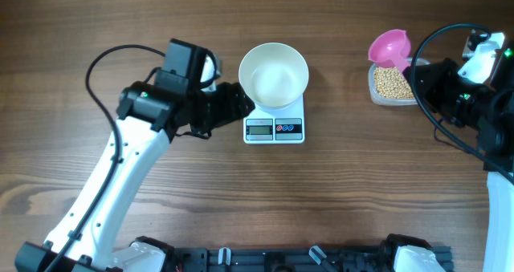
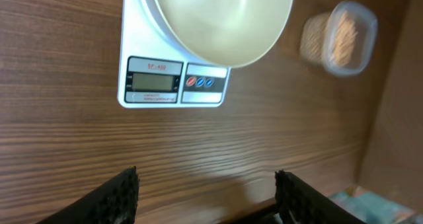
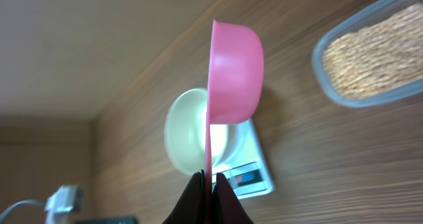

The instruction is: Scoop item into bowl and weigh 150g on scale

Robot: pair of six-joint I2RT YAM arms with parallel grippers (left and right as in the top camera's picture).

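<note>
the white bowl [image 1: 274, 75] sits on the scale [image 1: 274, 127], covering its far part and leaving the grey display and dark button panel clear at the near edge; the display's reading is too small to make out; the left gripper [image 1: 233, 103] is well above the table [image 1: 161, 15] just to the left of the scale, and in its wrist view its dark fingers [image 2: 119, 194] stand wide apart with only bare wood between them, holding nothing, the scale and bowl a little beyond the tips; the beans [image 1: 391, 82] lie in a clear plastic tub [image 1: 393, 86] well to the right of the scale, filling its floor; the right gripper [image 3: 206, 191] is pinched tight on the thin handle of a pink scoop [image 3: 234, 72], seen edge-on from the wrist with the cup tilted on its side; from above the scoop's cup is over the tub's far left corner.
</note>
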